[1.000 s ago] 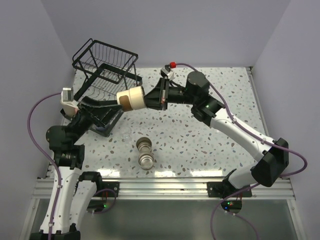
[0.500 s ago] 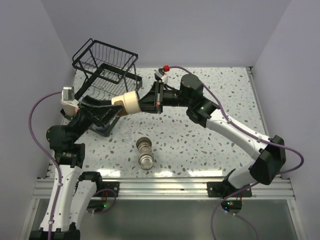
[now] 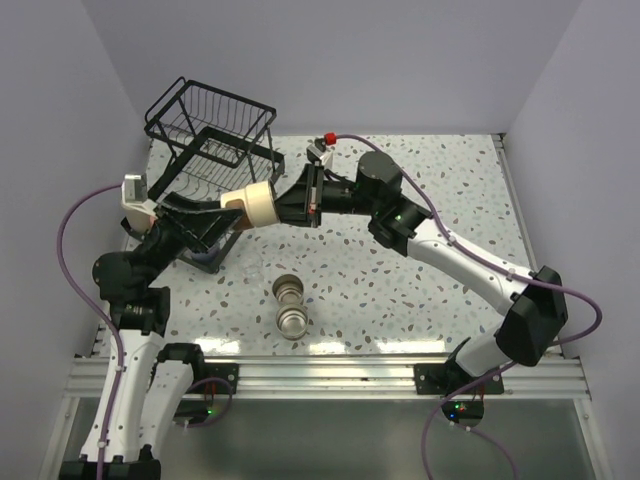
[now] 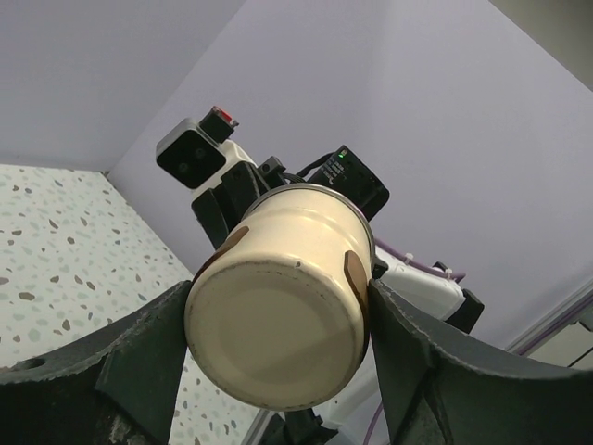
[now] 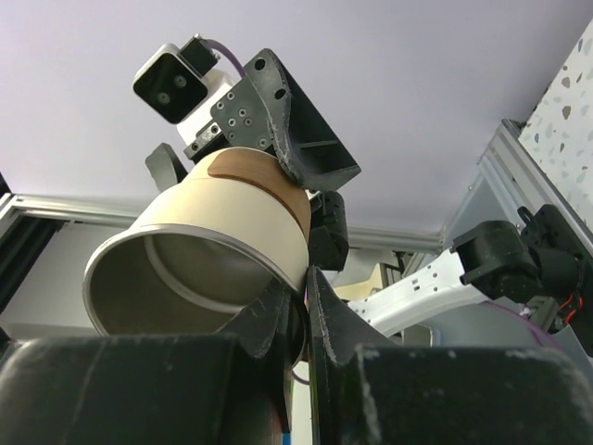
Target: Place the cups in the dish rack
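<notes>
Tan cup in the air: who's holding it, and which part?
The right jaws pinch the tan cup by its open rim. The left jaws sit either side of its bottom end; whether they grip yet can't be told.

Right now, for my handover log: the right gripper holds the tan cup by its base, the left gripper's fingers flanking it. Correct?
No: the right gripper pinches the tan cup by its open rim, not its base; the right wrist view shows this. The fingers of the left gripper do flank it.
</notes>
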